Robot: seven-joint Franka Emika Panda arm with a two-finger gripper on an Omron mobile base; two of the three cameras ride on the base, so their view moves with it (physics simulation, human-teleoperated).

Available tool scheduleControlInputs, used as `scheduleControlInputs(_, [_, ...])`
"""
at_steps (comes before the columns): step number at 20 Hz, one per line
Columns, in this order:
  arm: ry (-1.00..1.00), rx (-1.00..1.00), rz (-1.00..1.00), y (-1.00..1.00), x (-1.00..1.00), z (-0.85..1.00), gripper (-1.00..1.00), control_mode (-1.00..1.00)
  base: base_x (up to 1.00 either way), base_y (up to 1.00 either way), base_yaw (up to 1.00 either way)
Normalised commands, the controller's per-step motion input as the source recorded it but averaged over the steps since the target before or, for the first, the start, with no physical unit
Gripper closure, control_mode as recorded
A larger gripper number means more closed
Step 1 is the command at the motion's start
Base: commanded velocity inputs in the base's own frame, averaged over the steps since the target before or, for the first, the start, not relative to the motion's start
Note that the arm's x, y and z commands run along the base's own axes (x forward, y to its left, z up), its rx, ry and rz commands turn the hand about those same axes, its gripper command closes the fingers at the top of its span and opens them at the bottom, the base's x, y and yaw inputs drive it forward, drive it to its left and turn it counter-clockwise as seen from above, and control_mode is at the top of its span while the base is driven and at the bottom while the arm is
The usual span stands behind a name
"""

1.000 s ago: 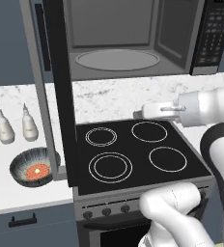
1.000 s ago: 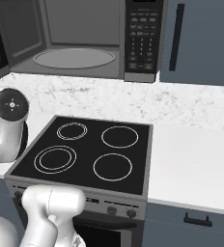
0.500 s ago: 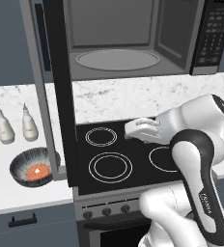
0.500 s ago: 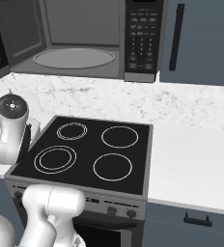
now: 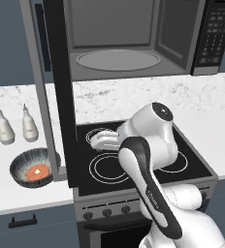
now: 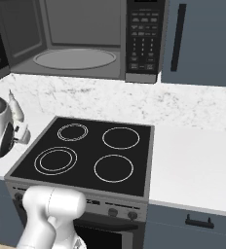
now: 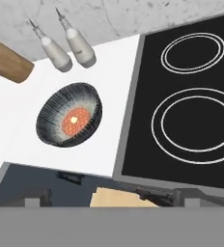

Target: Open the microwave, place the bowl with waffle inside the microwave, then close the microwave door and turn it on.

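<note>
- Presently the claw (image 5: pixel 101 140) hangs released over the stovetop (image 5: pixel 134 155), holding nothing; the bowl (image 5: pixel 33 167) sits well apart on the counter (image 5: pixel 17 193), left of it.
- Bowl upright, the waffle (image 7: pixel 74 119) flat inside.
- Microwave (image 5: pixel 124 38) stands open, turntable bare; the microwave door (image 5: pixel 56 87) is swung outward.

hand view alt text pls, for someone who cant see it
A dark streaked bowl holding an orange waffle sits on a white counter, left of a black stovetop. Two pale bottles and a wooden knife block lie beyond the bowl.
</note>
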Motion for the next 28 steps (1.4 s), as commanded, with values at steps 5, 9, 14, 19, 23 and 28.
scheduleControlInputs(5, [0.26,0.0,0.03,0.54,0.56,-0.48,-1.0,-1.0,0.0,0.0,0.0])
scheduleControlInputs(9, [0.11,-0.08,0.0,0.73,0.4,-0.5,-1.0,-1.0,0.0,0.0,0.0])
scheduleControlInputs(14, [0.08,-0.05,-0.01,0.61,0.63,-0.52,-1.0,-1.0,0.0,0.0,0.0])
scheduleControlInputs(19, [0.11,0.0,-0.02,0.42,0.75,-0.63,-1.0,-1.0,0.0,0.0,0.0])
scheduleControlInputs(23, [0.14,-0.01,-0.03,0.41,0.35,-0.45,-1.0,-1.0,0.0,0.0,0.0])
scheduleControlInputs(28, [0.12,-0.02,-0.03,0.41,0.33,-0.34,-1.0,-1.0,0.0,0.0,0.0])
